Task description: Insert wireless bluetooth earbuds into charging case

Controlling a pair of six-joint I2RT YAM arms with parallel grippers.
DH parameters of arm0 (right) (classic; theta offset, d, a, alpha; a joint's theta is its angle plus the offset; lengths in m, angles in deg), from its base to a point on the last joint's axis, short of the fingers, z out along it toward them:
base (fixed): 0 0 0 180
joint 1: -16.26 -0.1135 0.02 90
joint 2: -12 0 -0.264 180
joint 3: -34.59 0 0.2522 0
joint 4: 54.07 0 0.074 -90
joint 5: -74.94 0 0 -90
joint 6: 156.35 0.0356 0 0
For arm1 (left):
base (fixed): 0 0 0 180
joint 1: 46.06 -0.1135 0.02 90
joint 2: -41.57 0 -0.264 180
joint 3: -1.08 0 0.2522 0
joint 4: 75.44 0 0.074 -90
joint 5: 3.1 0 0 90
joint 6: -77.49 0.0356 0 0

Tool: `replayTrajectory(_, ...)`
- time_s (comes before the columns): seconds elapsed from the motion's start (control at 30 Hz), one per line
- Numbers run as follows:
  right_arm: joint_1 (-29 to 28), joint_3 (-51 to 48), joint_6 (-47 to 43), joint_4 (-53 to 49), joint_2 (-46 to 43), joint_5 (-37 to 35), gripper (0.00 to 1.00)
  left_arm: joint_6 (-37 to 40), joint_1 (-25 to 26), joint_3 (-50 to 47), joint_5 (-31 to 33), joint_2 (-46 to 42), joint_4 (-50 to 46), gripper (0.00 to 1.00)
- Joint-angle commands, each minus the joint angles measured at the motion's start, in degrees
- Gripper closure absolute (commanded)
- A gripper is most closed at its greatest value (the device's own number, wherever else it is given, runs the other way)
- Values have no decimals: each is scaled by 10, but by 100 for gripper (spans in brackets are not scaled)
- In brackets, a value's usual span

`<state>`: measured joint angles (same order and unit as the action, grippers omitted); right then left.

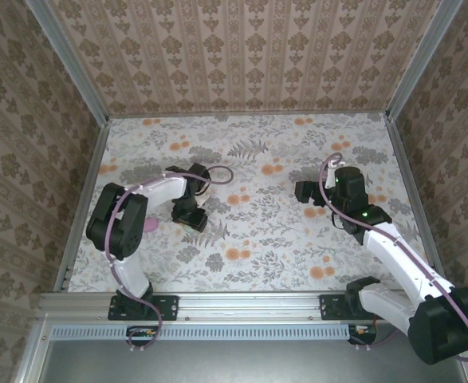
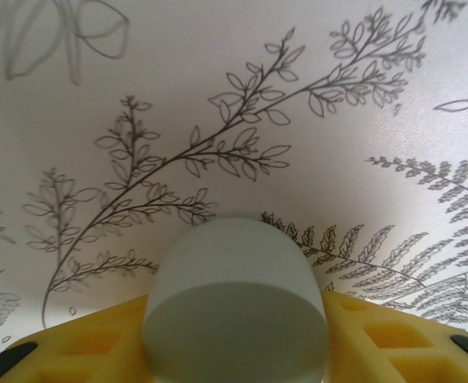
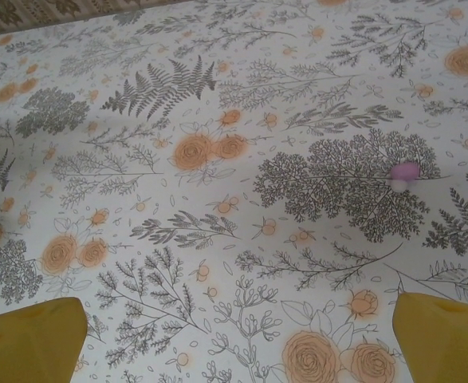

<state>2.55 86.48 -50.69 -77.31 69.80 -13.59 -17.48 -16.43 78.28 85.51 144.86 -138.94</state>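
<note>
Between the yellow fingers (image 2: 90, 339) of the left end effector (image 1: 190, 217), clenched on it, sits the pale round charging case (image 2: 234, 303) (printed bench (image 2: 218, 96) beyond); ahead of the released right end effector (image 3: 237, 319), toward its right finger, lies a pink earbud (image 3: 403, 171).

The middle of the bench (image 1: 257, 239) is bare, so I can pass there. Walls (image 1: 241, 56) stand on three sides. A white case (image 2: 234, 279) fills my left pincer (image 2: 237, 335). One small pink earbud (image 3: 403, 171) lies ahead of my wide right pincer (image 3: 234, 319).
</note>
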Motion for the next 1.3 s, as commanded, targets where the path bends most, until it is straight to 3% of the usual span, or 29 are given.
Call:
replayTrajectory(0.0, 1, -10, 21, -14, -8, -7, 0, 14, 3, 8, 16, 6, -11, 51)
replayTrajectory(0.17, 3, -7, 34, -17, -5, 1, 0, 21, 10, 14, 14, -7, -5, 62)
replayTrajectory(0.3, 10, 12, 71, -23, 21, 56, 1, 47, 31, 33, -8, -43, 19, 65)
replayTrajectory(0.4, 13, 32, 110, -23, 50, 126, 6, 86, 48, 54, -45, -76, 55, 67)
replayTrajectory(0.57, 15, 74, 195, -6, 94, 260, 16, 223, 86, 76, -114, -132, 117, 71)
replayTrajectory(0.73, 13, 109, 259, 6, 121, 361, 26, 318, 91, 77, -181, -173, 164, 74)
replayTrajectory(0.97, -11, 144, 271, 3, 155, 418, 32, 411, 111, 87, -219, -195, 186, 75)
replayTrajectory(1.27, -50, 169, 317, 81, 213, 476, 39, 417, 121, 112, -234, -190, 173, 75)
